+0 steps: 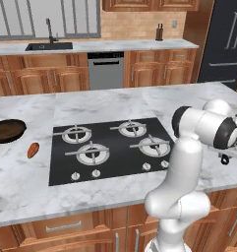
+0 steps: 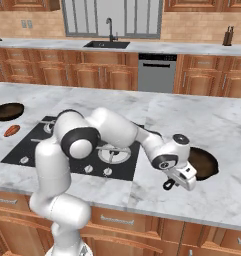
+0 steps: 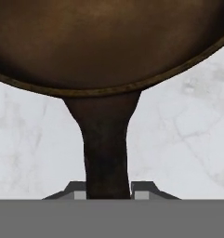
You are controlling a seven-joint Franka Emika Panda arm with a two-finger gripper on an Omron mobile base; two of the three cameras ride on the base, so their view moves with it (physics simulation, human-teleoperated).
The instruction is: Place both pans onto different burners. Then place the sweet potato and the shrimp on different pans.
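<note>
A: Tool point(image 2: 168, 185) first: where is it?

B: Low over the marble bench point(image 2: 212, 125), right of the cooktop point(image 1: 110, 147), at the near side of the right-hand pan point(image 2: 204, 162). In the right base view the wrist covers part of that pan's bowl and part of its handle.

A: Pinching the handle?

B: In the hand view the pan handle point(image 3: 106, 153) runs down between the two fingertips point(image 3: 143, 190), one close on each side. Only their tops show, and contact is not clear, so I cannot tell whether the tool grips the handle or merely straddles it.

A: The other pan?

B: The left-hand pan point(image 1: 7, 130) sits on the bench left of the cooktop, well apart from the first. The left edge of the left base view cuts off its handle.

A: Sweet potato?

B: The sweet potato point(image 1: 33, 149) lies on the bench just in front of that pan, between it and the cooktop's edge.

A: Burners?

B: Four burners point(image 1: 93, 153) show from the left base view; the arm covers several in the right base view.
</note>
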